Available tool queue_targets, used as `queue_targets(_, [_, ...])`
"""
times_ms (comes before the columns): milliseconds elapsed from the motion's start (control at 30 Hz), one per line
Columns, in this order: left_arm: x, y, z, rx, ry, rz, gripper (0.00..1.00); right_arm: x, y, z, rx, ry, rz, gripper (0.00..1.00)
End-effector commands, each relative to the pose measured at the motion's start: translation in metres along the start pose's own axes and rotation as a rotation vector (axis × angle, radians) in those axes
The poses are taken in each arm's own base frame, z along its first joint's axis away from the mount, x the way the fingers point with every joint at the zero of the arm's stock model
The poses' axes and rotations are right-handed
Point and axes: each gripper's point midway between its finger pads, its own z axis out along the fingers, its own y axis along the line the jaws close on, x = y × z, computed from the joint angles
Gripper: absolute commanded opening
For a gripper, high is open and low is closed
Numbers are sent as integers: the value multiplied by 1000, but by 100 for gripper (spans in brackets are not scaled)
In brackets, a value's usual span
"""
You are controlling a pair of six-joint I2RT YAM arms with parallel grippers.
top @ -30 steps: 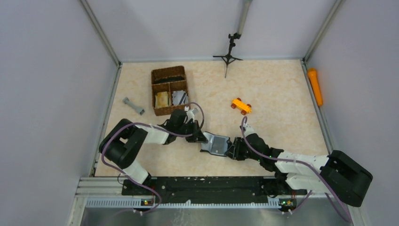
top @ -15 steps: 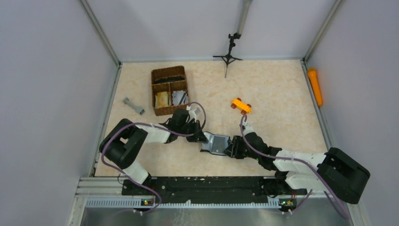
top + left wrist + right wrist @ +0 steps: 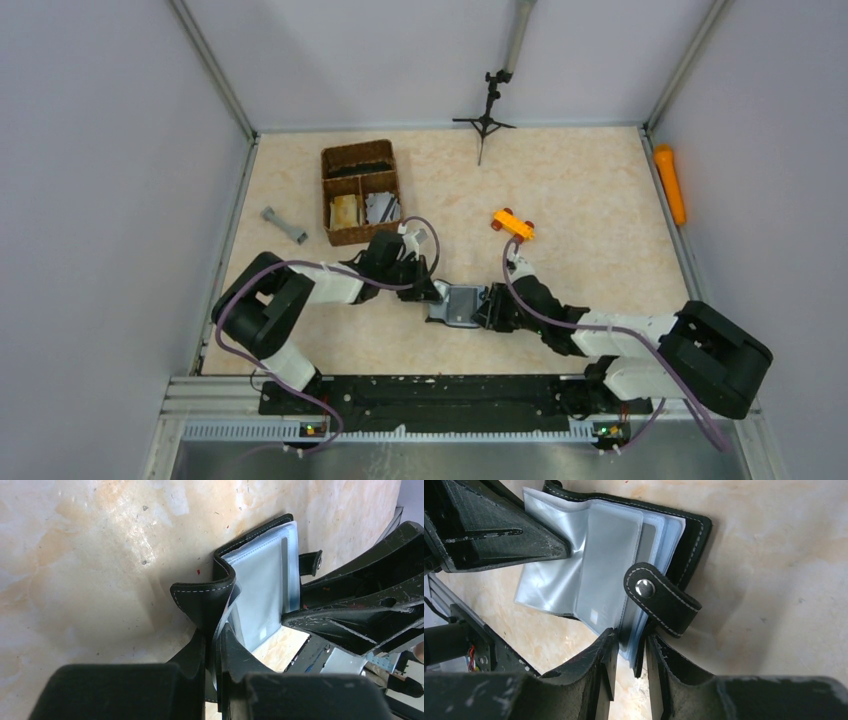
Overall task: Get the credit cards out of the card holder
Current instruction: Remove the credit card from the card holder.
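While viewed from above, the card holder (image 3: pixel 462 304) lies open on the table (image 3: pixel 600 200) near 6 o'clock, with the left tool (image 3: pixel 428 292) at its 9 o'clock and the right tool (image 3: pixel 492 312) at its 3 o'clock.

Left wrist: the left tool is clamped on the black cover (image 3: pixel 207 597).

Right wrist: the right tool, jaws nearly together, straddles the clear sleeves (image 3: pixel 549 580) at 6 o'clock of the snap strap (image 3: pixel 659 597).

Judged step: spreading the holder. Next move: isolate one card (image 3: pixel 606 570) and draw it out.

Card holder (image 3: pixel 260 590) flap between left jaws
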Motion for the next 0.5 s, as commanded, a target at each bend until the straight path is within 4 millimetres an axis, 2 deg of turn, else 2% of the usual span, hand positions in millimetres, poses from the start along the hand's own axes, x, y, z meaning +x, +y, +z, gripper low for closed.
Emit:
queue_targets(0, [15, 6, 10, -35, 55, 40, 3, -13, 26, 13, -74, 5, -47, 30])
queue_targets(200, [18, 2, 13, -25, 66, 44, 3, -22, 54, 11, -205, -28, -41, 30])
queue_targets(467, [20, 6, 15, -40, 72, 33, 3, -40, 77, -8, -317, -119, -54, 31])
